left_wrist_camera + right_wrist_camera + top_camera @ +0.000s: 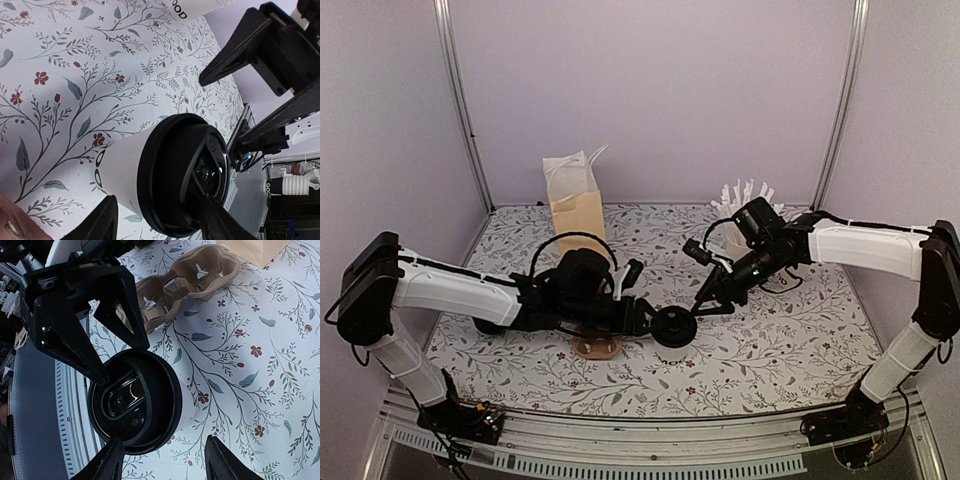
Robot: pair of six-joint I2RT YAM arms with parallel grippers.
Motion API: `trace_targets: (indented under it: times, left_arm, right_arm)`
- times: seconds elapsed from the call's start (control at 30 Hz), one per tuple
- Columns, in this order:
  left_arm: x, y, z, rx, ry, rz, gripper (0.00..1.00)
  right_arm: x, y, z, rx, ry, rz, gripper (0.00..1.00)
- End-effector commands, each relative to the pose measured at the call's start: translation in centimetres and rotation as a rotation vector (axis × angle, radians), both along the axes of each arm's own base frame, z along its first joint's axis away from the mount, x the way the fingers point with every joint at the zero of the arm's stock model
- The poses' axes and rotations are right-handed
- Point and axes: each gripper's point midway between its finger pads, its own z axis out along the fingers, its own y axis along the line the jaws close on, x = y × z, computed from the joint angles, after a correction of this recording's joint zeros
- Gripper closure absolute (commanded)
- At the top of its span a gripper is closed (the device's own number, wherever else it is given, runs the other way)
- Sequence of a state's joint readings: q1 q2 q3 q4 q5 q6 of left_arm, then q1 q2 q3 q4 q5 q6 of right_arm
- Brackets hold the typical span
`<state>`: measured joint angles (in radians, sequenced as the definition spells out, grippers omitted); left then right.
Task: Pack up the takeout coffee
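We are looking at a robotics lab cell, not a café. Plain lilac walls [650, 100] close in three sides, framed by bare aluminium posts [460, 100]. A left arm [450, 290] and a right arm [865, 245], both white and black, are bolted to a slotted metal rail [650, 430] at the near edge, with loose cables [865, 445] at their bases. The table [800, 330] wears a floral cloth (a homely touch in a bare enclosure). We see only props on it: a brown paper bag [578, 205], a cup of straws [740, 205], a cardboard cup carrier [190, 275] and a lidded paper cup [674, 330]. Past the table edge, the left wrist view shows what looks like a power strip [307, 132].
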<state>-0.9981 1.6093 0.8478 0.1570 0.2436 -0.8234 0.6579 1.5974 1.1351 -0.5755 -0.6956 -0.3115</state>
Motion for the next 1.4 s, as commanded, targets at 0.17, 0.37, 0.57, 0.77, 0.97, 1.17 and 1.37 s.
trace_targets:
  times: [0.17, 0.37, 0.57, 0.77, 0.97, 1.17, 1.37]
  left_arm:
    - [-0.1, 1.6, -3.6, 0.077, 0.096, 0.021, 0.5]
    - [-0.6, 1.7, -4.6, 0.096, 0.129, 0.004, 0.53]
    - [-0.8, 1.5, -5.3, 0.102, 0.145, -0.009, 0.55]
    - [-0.8, 1.3, -5.7, 0.104, 0.154, -0.013, 0.56]
    - [-0.9, 1.2, -6.1, 0.107, 0.163, -0.018, 0.58]
    - [-0.7, 3.1, -8.7, 0.163, 0.256, 0.068, 0.61]
    - [-1.6, 4.9, -11.8, 0.189, 0.373, 0.109, 0.63]
  right_arm:
    - [-0.4, -0.2, -1.4, 0.019, 0.126, -0.009, 0.47]
    - [0.4, -1.0, -1.2, 0.034, 0.159, -0.043, 0.51]
    - [0.0, -0.8, -1.6, 0.041, 0.202, -0.028, 0.52]
    - [-0.2, -0.7, -2.6, 0.031, 0.239, -0.02, 0.52]
    - [-0.3, -0.8, -4.1, 0.001, 0.287, -0.025, 0.6]
    - [-0.8, -1.3, -7.4, -0.067, 0.372, -0.045, 0.73]
    - [-0.3, -3.0, -12.0, -0.233, 0.386, -0.123, 0.77]
